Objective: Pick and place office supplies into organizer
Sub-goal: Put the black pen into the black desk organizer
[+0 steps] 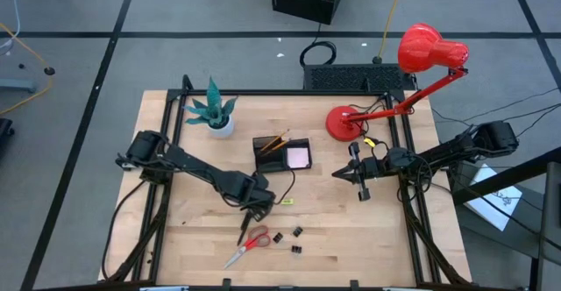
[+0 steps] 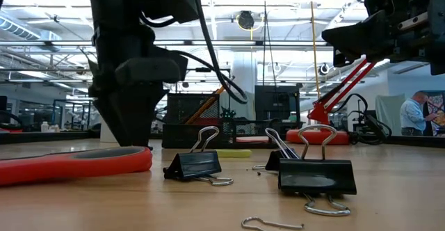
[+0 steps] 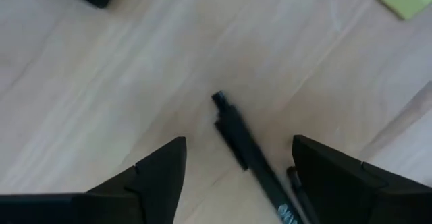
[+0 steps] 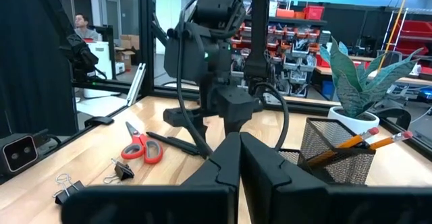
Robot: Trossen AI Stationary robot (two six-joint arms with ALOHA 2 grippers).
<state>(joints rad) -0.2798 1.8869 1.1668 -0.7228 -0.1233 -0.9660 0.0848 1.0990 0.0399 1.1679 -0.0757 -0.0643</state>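
Left gripper (image 1: 255, 212) is down at the table (image 1: 175, 238) in front of the organizer (image 1: 282, 154), its fingers (image 3: 158, 177) spread apart with a black pen (image 3: 253, 156) lying flat on the wood between them, not yet clamped. Right gripper (image 1: 340, 173) hangs above the table to the organizer's right, its fingers pressed together and holding nothing. At the back edge, right of the organizer, stands the red lamp (image 1: 399, 81); the plant (image 1: 214, 111) sits to the organizer's left. The organizer itself is near the table's middle, with orange pencils (image 1: 275, 142) leaning in its mesh cup and a pink pad (image 1: 299, 157) in its tray. Red-handled scissors (image 1: 248, 244) lie in front of the organizer, just beyond the left gripper. Three binder clips (image 1: 290, 238) are scattered just right of the scissors, still loose on the wood. A small yellow piece (image 1: 286, 202) lies between the organizer and the clips, beside the left gripper.
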